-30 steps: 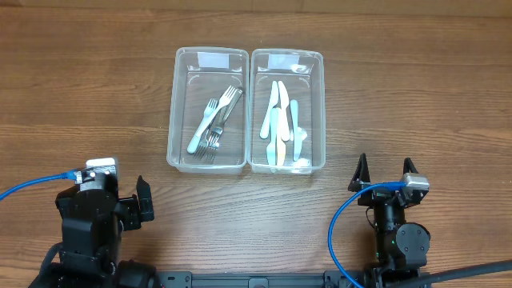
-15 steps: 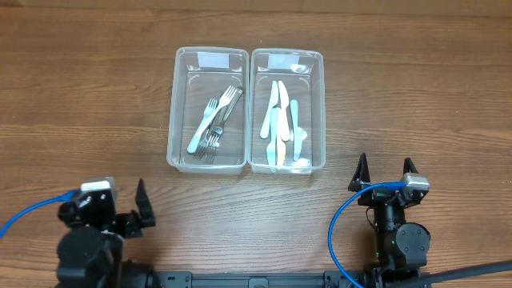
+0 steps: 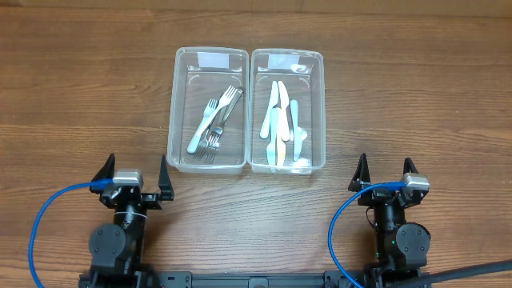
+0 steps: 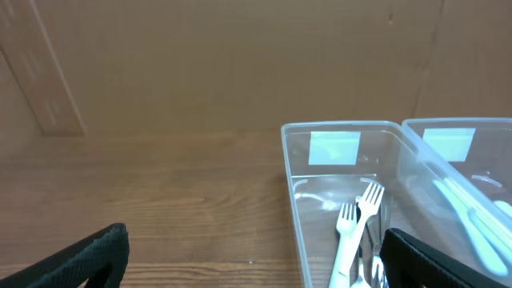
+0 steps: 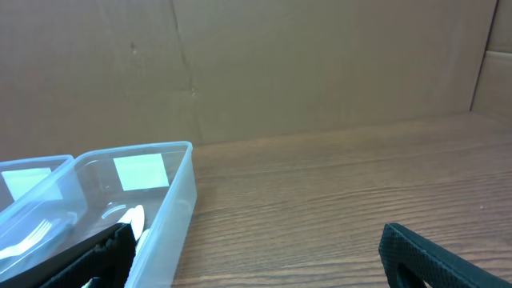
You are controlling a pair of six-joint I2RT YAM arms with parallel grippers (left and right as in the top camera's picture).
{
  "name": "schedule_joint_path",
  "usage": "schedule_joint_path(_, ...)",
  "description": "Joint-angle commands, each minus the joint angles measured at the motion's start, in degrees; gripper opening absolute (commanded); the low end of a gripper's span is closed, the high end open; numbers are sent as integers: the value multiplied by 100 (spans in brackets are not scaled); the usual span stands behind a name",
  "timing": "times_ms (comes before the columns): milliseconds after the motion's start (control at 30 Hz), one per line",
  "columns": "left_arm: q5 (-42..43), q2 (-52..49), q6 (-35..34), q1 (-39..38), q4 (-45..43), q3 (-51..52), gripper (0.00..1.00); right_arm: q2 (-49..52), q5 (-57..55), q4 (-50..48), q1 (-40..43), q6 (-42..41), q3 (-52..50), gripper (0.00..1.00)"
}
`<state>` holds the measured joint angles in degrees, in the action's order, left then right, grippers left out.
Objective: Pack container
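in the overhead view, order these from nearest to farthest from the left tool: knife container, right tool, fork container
Measured from the left tool:
1. fork container, just ahead of it and slightly to its right.
2. knife container, the next bin over, further right.
3. right tool, level with the left one but on the far right side.

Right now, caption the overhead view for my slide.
Forks in the left container, knives in the right container; left gripper and right gripper wait nearby, jaws open.
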<state>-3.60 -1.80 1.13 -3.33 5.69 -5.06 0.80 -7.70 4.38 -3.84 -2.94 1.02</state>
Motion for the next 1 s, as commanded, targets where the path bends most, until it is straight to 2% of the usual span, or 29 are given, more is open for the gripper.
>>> schedule_joint_path(0,142,164,201,42,-459,413,100,-63,31,-35,7,39,-57,100)
schedule_joint_path(133,378,162,236,44,-118,481,100,-63,33,-35,7,39,-57,100)
schedule_joint_path(500,529,164,330,42,-127,479,100,-63,31,-35,7,39,-57,100)
schedule_joint_path(667,813,164,772,42,-153,479,100,-63,31,-35,7,39,-57,100)
schedule_joint_path(967,765,155,745,42,-162,479,100,-63,31,-35,7,39,-57,100)
